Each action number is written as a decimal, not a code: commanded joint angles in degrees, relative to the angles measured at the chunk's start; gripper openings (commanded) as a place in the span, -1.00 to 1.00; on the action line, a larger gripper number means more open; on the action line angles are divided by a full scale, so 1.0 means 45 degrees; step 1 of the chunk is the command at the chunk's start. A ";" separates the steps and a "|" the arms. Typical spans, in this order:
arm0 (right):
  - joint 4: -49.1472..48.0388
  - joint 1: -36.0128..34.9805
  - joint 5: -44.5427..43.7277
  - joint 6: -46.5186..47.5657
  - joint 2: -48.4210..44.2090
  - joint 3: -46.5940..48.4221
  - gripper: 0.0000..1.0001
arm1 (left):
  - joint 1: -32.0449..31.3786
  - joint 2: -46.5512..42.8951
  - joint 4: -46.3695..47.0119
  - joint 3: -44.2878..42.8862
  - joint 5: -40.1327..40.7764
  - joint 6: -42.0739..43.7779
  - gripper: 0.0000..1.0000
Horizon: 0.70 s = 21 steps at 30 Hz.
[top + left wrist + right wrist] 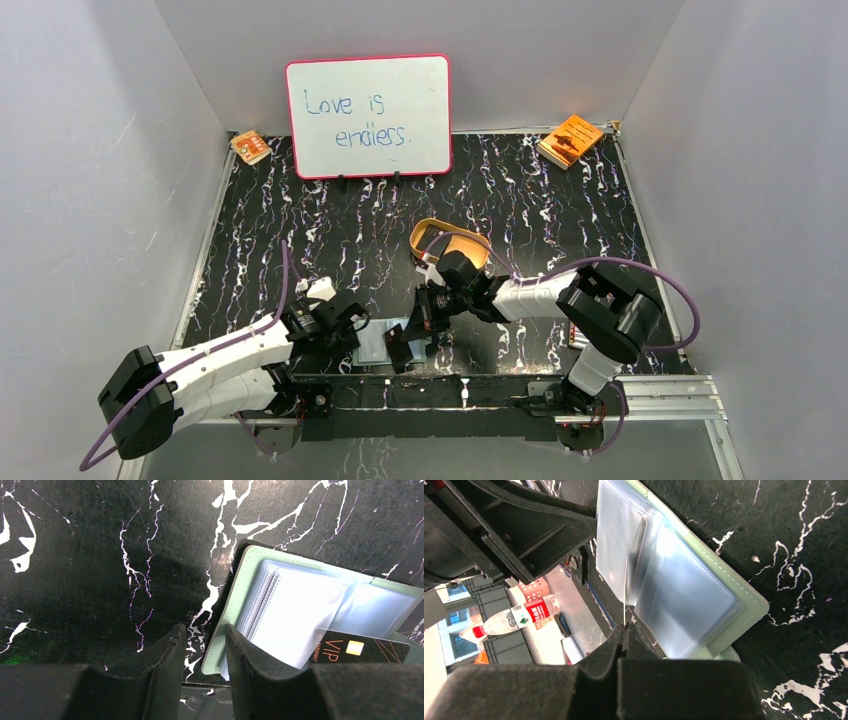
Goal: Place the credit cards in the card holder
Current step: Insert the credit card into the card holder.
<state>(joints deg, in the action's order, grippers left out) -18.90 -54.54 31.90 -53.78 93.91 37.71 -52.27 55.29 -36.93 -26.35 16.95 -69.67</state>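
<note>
Nearest the lens: dark fingers of the left gripper [204, 635], parted and astride the left cover edge of the card holder [295, 605], a strip of table [75, 580] showing in the gap, nothing clamped.

Just right of that: card holder spread open and flat on the black marbled surface, sage-green cover underneath, a stack of clear glossy sleeves fanned on top. Contents of the sleeves not discernible.

Toward its right side: one black credit card [360, 647], marked VIP, gold chip, pinched at its near end in the right gripper [624, 630], clenched tight on it. Edge-on from the right wrist, far end down among the sleeves near the fold. In a pocket or only against one: cannot tell.

Further back and right: tan oval tray [450, 243], partly behind the right arm, black card or cards in its left part.

Edges: card holder close to the table's near edge, both grippers crowded over it. Broad marbled stretch behind, up to the whiteboard [368, 117]. Orange booklets in the back-left [251, 146] and back-right [570, 140] corners, well apart from the arms. Grey walls tight along left, back and right.
</note>
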 commanded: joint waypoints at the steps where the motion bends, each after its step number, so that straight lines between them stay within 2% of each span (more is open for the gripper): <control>1: -0.0826 -0.0086 0.0241 -0.0108 0.0181 0.0175 -1.00 | 0.0053 -0.0040 -0.0095 0.0307 -0.0114 -0.0115 -0.35; 21: -0.2233 -0.0085 -0.1442 -0.1936 0.0855 -0.0463 -1.00 | 0.0050 -0.0425 0.0279 0.0618 -0.0601 -0.0005 -0.39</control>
<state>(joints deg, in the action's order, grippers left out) -25.91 -54.54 28.53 -60.14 97.71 36.73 -52.23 53.82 -35.09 -25.30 15.92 -69.45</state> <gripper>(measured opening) 0.011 0.306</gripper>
